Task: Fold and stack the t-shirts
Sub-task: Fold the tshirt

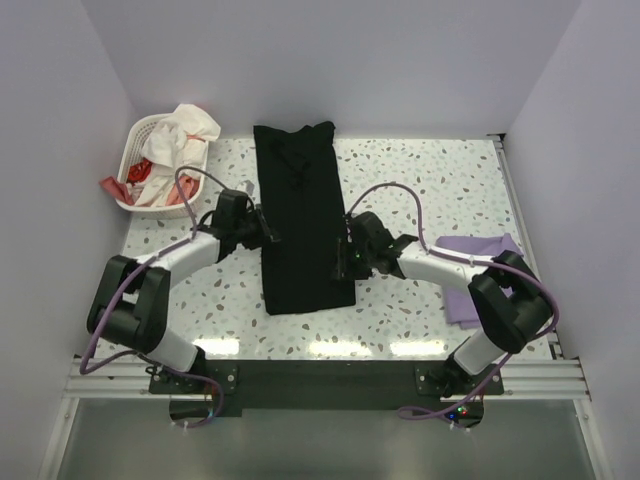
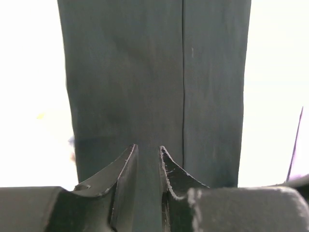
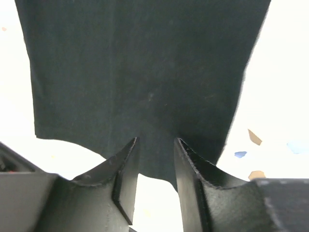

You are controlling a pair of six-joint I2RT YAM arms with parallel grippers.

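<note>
The black t-shirt (image 1: 303, 215) lies folded into a long narrow strip in the middle of the table, collar end at the far side. My left gripper (image 1: 268, 238) is at its left edge, and in the left wrist view (image 2: 148, 147) the jaws stand close together with black cloth (image 2: 145, 72) filling the gap. My right gripper (image 1: 345, 262) is at its right edge. In the right wrist view (image 3: 155, 140) the cloth lies flat beneath the open fingertips. The lavender t-shirt (image 1: 480, 268) lies folded at the right, partly under my right arm.
A white laundry basket (image 1: 137, 150) stands at the far left corner with white and red clothes (image 1: 182, 132) heaped in it. The speckled table (image 1: 440, 190) is walled at the back and both sides. The arm bases sit on the black rail at the near edge.
</note>
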